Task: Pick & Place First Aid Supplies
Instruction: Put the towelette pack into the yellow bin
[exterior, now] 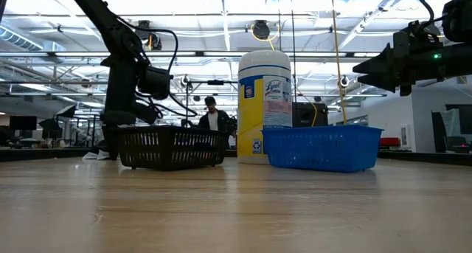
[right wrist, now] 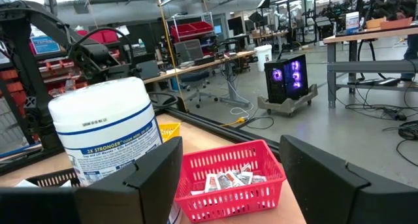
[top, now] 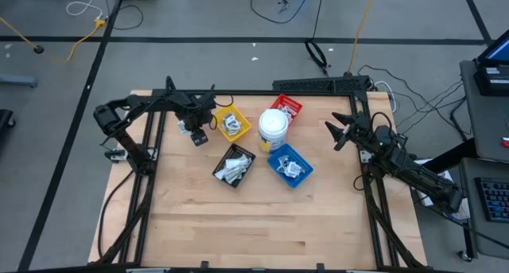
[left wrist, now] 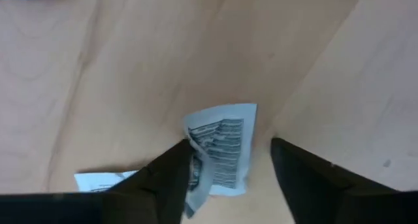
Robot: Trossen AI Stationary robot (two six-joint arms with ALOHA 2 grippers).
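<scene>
Small white packets with dark print lie in the yellow tray [top: 231, 123], the red tray [top: 286, 107], the black tray [top: 235, 165] and the blue tray [top: 290, 165]. My left gripper [top: 196, 134] is open and low over the table, just left of the yellow tray. In its wrist view, its fingers stand on either side of one printed packet [left wrist: 222, 149] on the wood. A second packet [left wrist: 98, 180] lies beside it. My right gripper [top: 340, 131] hangs open in the air, right of the trays, holding nothing. My left gripper comes from above, pointing down. One finger [left wrist: 173, 175] meets the packet's curled-up edge [left wrist: 194, 160]. The other finger [left wrist: 307, 175] stands apart from the packet. The rest of the packet appears to lie flat on the table.
A round white wipes tub [top: 273, 130] stands among the four trays. A black frame rail [top: 318, 83] runs along the table's far edge. Bare wood [top: 254, 225] fills the near half of the table. A person [exterior: 212, 114] shows in the room behind.
</scene>
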